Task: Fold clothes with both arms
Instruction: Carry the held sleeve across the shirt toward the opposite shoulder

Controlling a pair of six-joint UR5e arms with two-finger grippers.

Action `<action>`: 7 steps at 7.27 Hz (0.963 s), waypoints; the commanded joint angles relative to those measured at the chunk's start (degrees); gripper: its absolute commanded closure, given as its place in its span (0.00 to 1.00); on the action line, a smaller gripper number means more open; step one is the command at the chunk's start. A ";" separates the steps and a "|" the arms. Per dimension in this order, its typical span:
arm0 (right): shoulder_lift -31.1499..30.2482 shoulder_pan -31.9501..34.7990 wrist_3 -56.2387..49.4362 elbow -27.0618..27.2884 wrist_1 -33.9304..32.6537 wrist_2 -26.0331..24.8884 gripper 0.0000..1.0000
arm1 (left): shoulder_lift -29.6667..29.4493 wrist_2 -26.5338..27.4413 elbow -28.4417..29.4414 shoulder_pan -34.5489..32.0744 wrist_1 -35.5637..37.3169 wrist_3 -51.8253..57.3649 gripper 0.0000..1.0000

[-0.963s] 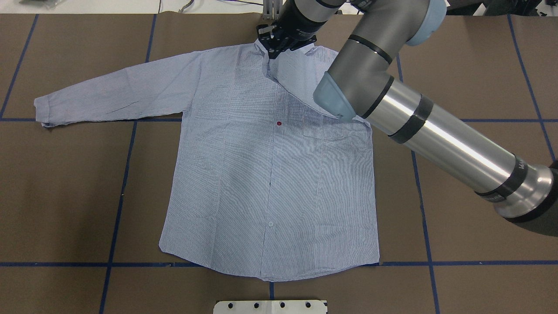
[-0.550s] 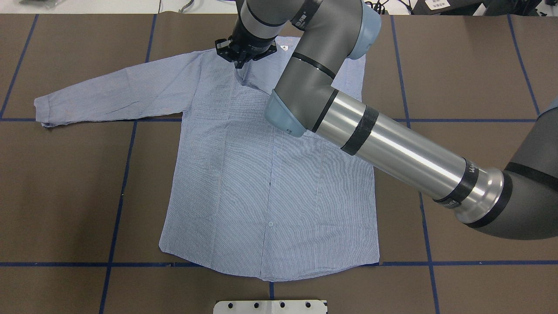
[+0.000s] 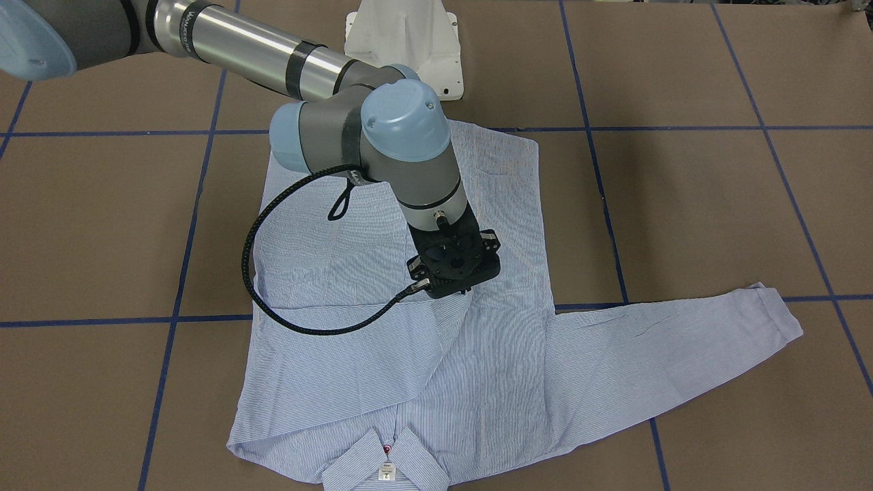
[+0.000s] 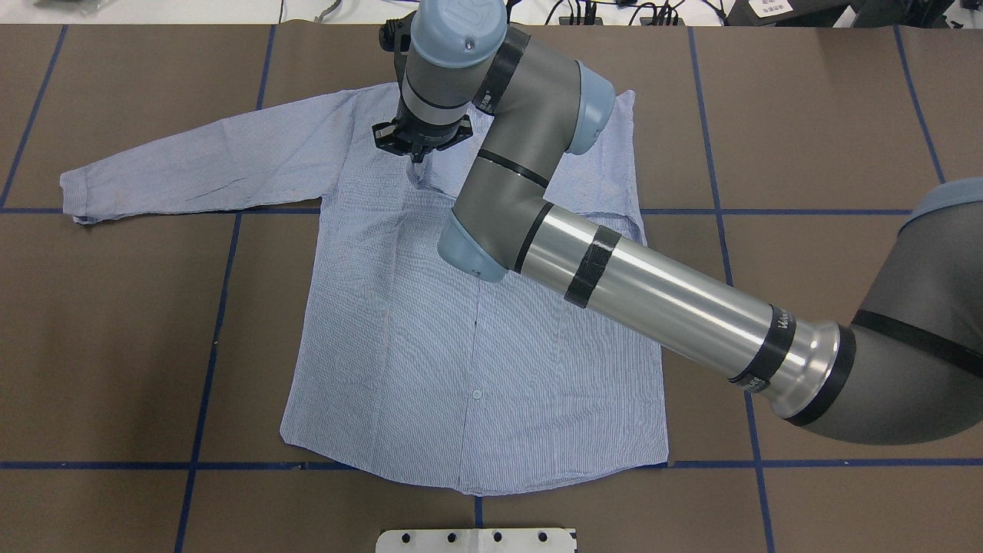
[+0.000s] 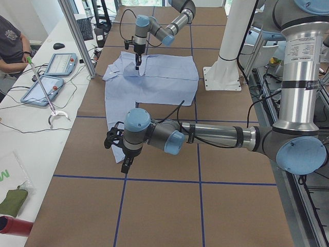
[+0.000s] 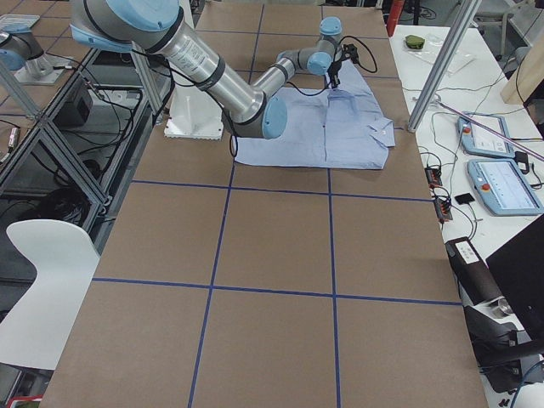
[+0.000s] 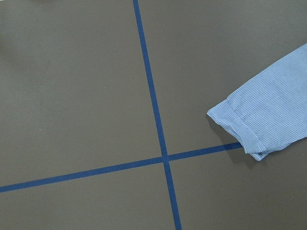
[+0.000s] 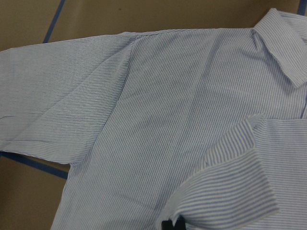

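Where right arm (image 4: 653,292) crosses, shirt (image 4: 384,346) is hidden.

The shirt (image 4: 476,346) lies flat on the table (image 4: 115,346), with its hem toward the pedestal base (image 4: 476,540) and its collar (image 3: 417,458) at the far side. One sleeve (image 4: 200,165) stretches out to the robot's left. The other is folded across the chest, its cuff (image 8: 230,172) under the right gripper (image 4: 418,157). The left gripper (image 5: 126,165) hangs over the table just beyond the outstretched sleeve's end.
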 commanded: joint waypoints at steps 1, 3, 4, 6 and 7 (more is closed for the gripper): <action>5.66 -2.10 0.07 -10.13 4.82 -5.10 0.02 | -0.01 0.00 0.06 0.00 0.00 0.00 0.00; 7.18 -4.65 0.07 -10.25 5.00 -10.55 0.00 | 0.08 0.00 0.15 0.00 0.00 0.00 0.00; 7.18 -4.75 0.33 -10.08 4.92 -10.66 0.00 | 0.08 0.00 0.15 0.00 0.00 0.00 0.00; 5.09 -4.31 1.12 -7.90 4.48 -10.58 0.00 | -0.19 0.00 0.41 0.09 -0.17 -1.48 0.00; 2.98 -3.44 1.21 -5.27 3.17 -10.49 0.00 | -0.36 0.08 1.02 0.26 -2.61 -3.32 0.00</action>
